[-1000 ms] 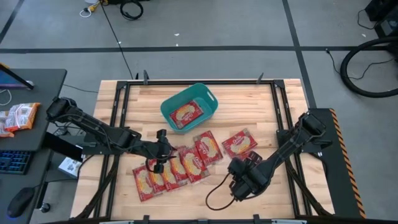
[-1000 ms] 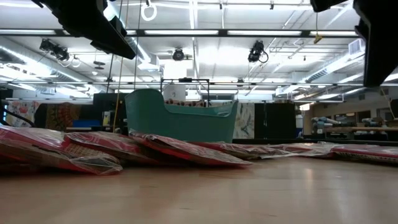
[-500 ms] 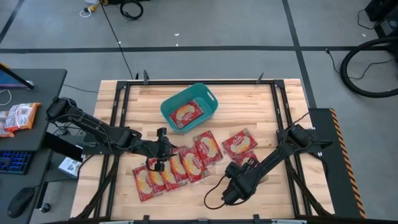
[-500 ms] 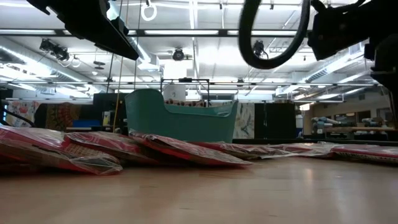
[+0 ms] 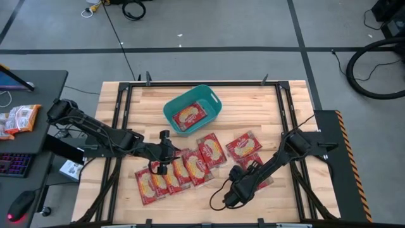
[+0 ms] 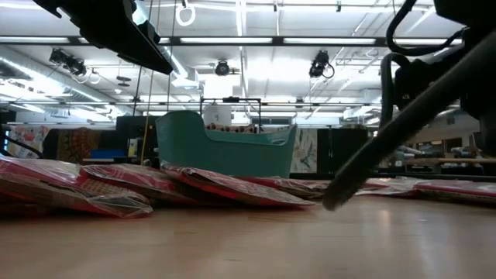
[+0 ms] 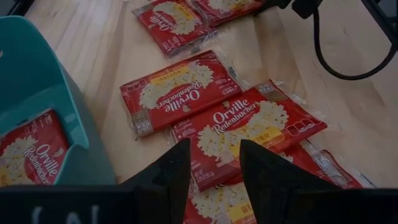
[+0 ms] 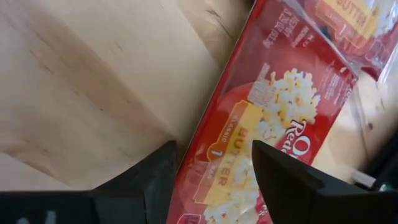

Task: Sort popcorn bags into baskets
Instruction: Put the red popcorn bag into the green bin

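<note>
Several red popcorn bags (image 5: 174,172) lie flat and overlapping in a row on the table's near left. Two more (image 5: 243,145) lie toward the middle. One bag (image 5: 190,114) lies inside the teal basket (image 5: 212,101) at the far middle. My left gripper (image 5: 163,152) (image 7: 214,165) hangs open above the row, clear of it. My right gripper (image 5: 237,189) (image 8: 214,168) is open and low over another bag (image 5: 251,163) (image 8: 273,106). One finger (image 8: 155,177) stands over bare wood and the other (image 8: 283,171) over the bag's edge. My right gripper comes at the bag's edge (image 8: 211,155) slanting down from the table's right. In the low view a dark cable loop reaches down to table level. I cannot tell whether a fingertip touches the bag or the wood.
A black cable loop (image 5: 218,201) trails from the right wrist over the near wood. Orange-and-white packets (image 5: 19,118) lie on the side desk at left. Dark rails (image 5: 120,120) run along the table's sides. Bare wood shows at the far right (image 5: 259,101) and near right.
My right arm has leaned toward the table's left and come down. Its gripper has dropped from above to table level at the bag beside the near middle, shifting slightly left and nearer. The bags have not moved.
</note>
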### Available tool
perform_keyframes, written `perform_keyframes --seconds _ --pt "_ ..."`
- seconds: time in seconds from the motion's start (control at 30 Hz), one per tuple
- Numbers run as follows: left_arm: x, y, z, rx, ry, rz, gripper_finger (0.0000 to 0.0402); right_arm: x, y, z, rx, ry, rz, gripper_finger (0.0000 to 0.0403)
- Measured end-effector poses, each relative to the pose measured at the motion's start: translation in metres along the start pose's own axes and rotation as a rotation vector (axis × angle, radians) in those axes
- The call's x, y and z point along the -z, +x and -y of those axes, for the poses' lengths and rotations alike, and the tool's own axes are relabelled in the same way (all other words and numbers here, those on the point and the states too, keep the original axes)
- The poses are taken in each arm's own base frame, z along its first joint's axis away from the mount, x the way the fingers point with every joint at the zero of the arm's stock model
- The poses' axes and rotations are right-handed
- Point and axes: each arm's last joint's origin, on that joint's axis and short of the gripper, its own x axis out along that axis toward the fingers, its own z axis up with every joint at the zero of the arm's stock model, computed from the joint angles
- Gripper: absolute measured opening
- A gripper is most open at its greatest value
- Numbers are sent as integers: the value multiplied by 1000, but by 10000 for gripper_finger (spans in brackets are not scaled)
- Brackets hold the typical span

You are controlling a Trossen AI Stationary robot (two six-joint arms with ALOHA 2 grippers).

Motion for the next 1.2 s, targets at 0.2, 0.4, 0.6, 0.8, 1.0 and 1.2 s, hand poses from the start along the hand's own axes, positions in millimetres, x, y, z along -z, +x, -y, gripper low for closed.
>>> perform_keyframes --seconds 0.2,0.4,0.6,0.8,1.0,1.2 --pt "0 0 0 0 0 0 144 1 3 -1 -12 -31 -8 160" --pt "0 0 0 1 -2 0 144 0 4 -4 -38 -54 -12 55" --pt "-5 2 0 1 56 52 144 0 -11 1 -28 -115 18 11" --pt "-9 22 12 18 211 118 148 3 -42 19 -73 -142 178 5" --pt "-6 44 19 15 234 137 181 9 -68 39 -115 -184 330 3" --pt "-8 40 19 23 166 152 203 6 -87 58 -150 -170 451 2"
